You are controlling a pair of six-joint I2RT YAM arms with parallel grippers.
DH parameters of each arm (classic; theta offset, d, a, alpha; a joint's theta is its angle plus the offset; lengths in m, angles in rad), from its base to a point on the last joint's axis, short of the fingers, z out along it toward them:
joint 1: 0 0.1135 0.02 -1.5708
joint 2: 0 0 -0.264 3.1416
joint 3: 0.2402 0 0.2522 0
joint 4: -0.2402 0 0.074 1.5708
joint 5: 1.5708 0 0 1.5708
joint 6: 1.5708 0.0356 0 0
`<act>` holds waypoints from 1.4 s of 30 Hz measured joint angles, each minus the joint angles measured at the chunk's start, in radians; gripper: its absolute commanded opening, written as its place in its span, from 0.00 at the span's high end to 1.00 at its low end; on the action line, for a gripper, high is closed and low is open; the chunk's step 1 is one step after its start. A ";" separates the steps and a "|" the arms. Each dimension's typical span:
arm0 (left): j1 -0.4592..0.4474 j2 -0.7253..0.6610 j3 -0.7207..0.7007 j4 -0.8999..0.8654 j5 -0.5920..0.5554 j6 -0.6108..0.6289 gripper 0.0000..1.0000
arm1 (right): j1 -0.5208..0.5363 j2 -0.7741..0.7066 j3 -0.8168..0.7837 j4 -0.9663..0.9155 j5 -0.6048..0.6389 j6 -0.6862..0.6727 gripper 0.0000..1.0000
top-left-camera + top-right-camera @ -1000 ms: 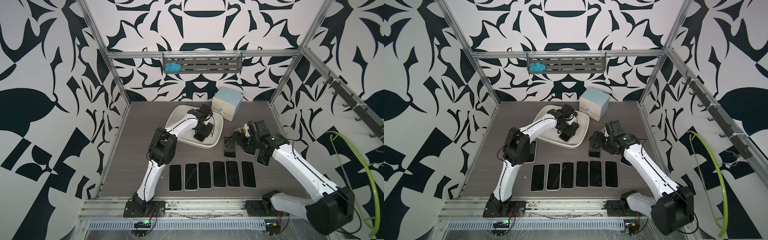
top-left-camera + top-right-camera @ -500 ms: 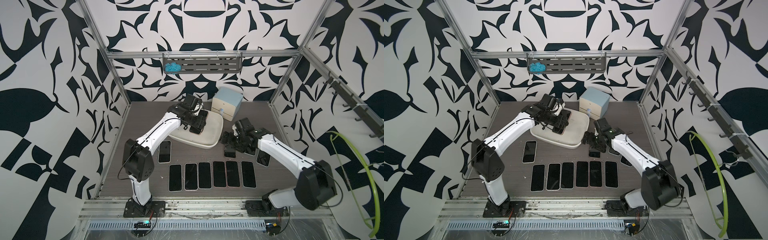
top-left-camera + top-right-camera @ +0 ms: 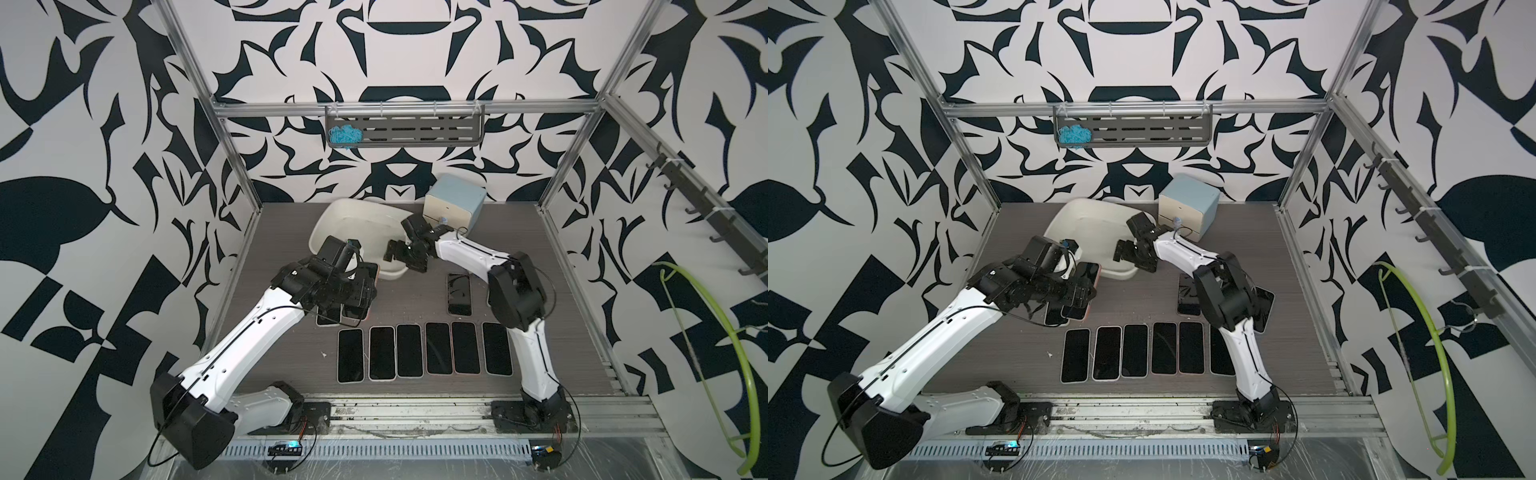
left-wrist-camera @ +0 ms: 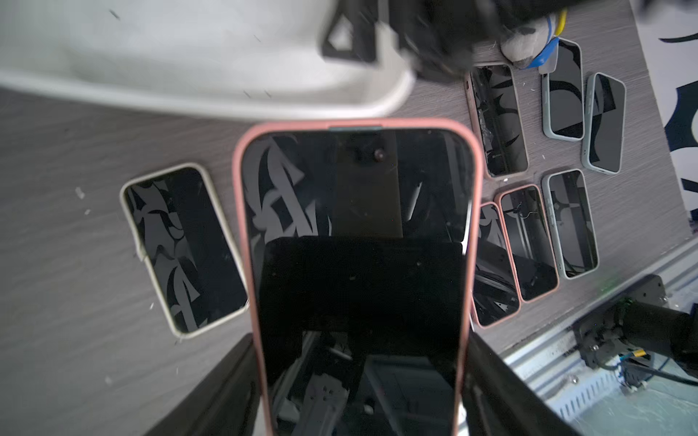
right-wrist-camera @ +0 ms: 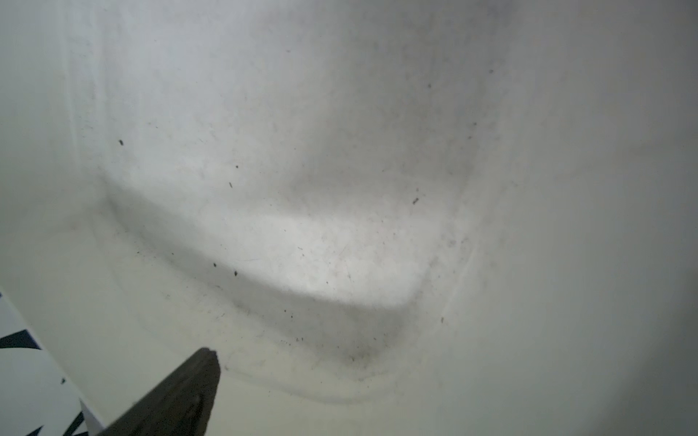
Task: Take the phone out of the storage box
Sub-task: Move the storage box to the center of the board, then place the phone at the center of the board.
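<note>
We see a big grey table [image 3: 415,299] inside black and white walls [image 3: 104,208]. Two white arms reach over it, the left arm [image 3: 257,328] and the right arm [image 3: 465,253]. At the back of the table sits the storage box [image 3: 349,216], a pale tub with round corners and a wide rim. Just beside the box, on its right, stands a small cabinet [image 3: 455,201] with a blue top. Near the front edge a row of six phones [image 3: 409,349] lies flat, side by side, with the dark screens up. One more dark phone [image 3: 459,293] lies flat between the row and the box, close to the right arm. The phone [image 4: 359,211] we care about has a pink case. It is out of the box, held up over the table just in front of the box's near rim. The left gripper [image 4: 359,339] is closed on it, with one black finger [image 4: 230,389] on each long side. Close by, a phone with a cream case [image 4: 181,245] lies flat on the table. The right gripper [image 3: 401,245] is at the near right corner of the box with its jaws wide apart, and it holds nothing. In the right wrist view one dark finger [image 5: 181,396] pokes out over the pale inside of the box, and we cannot tell if it touches the box.
</note>
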 measured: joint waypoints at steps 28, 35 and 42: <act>-0.053 0.700 0.191 0.322 0.045 -0.097 0.23 | -0.028 -1.051 -0.822 -0.074 0.040 -0.049 0.01; -0.069 0.769 0.203 0.340 0.056 -0.114 0.09 | -0.072 -1.135 -0.877 -0.106 0.041 -0.059 0.01; -0.084 0.749 0.162 0.365 0.062 -0.138 0.00 | -0.111 -1.095 -0.855 -0.117 0.022 -0.067 0.01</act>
